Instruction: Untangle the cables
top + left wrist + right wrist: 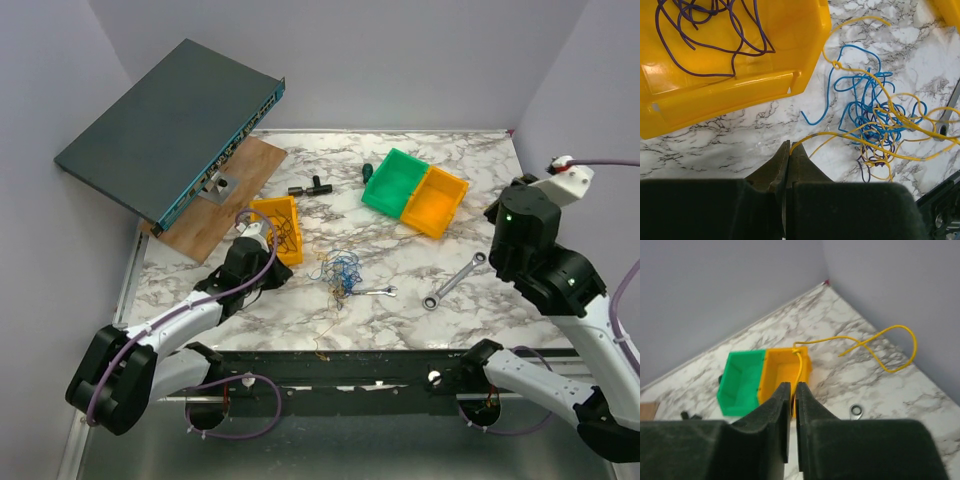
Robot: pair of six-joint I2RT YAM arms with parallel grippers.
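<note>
The cables (341, 271) lie as a small tangle of thin blue, yellow and dark loops at the table's middle; they also show in the left wrist view (879, 125). My left gripper (262, 262) sits low between the yellow bin and the tangle. In its wrist view it (789, 149) is shut on a yellow cable (840, 134) that runs right into the tangle. My right gripper (500, 225) is raised at the right. In its wrist view it (792, 386) is opening on a separate yellow cable (892, 330) that rises from the jaws and loops away to the right.
A yellow bin (282, 228) holds purple cables (710, 30). A green bin (393, 178) and an orange bin (436, 200) stand at the back. A silver wrench (455, 280) lies to the right and a small one (378, 292) beside the tangle. A network switch (170, 125) leans at the back left.
</note>
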